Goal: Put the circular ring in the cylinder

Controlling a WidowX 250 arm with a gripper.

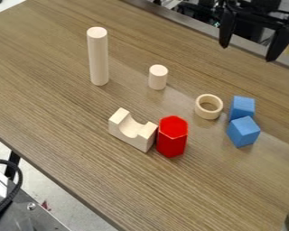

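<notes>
The table [56, 103] is brown with a streaky wood grain, set at a slant, its near edge running down from the left. Beyond that edge lie a pale floor [41, 191], a dark table leg [13, 163] and a metal part [35, 216] with a black cable [18, 180] looping over it. A greyish rail [177, 19] runs along the far edge.

The ring [207, 115] is plain pale wood, round and thick-walled, lying flat with its hole facing up. It sits on the right half of the table, between the short cylinder [158, 78] and two blue blocks [242, 107] [243, 132]. The short cylinder and the tall cylinder [99, 58] both stand upright, the same pale wood. A notched wooden block [132, 131] is just beside an upright red six-sided block [172, 140].

The claw [248, 53] hangs at the upper right, released, its two black fingers spread wide with nothing between them. The top edge cuts off the arm above it, and the dark clutter behind is hard to make out. Whether the two blue blocks touch, I can't tell.
</notes>
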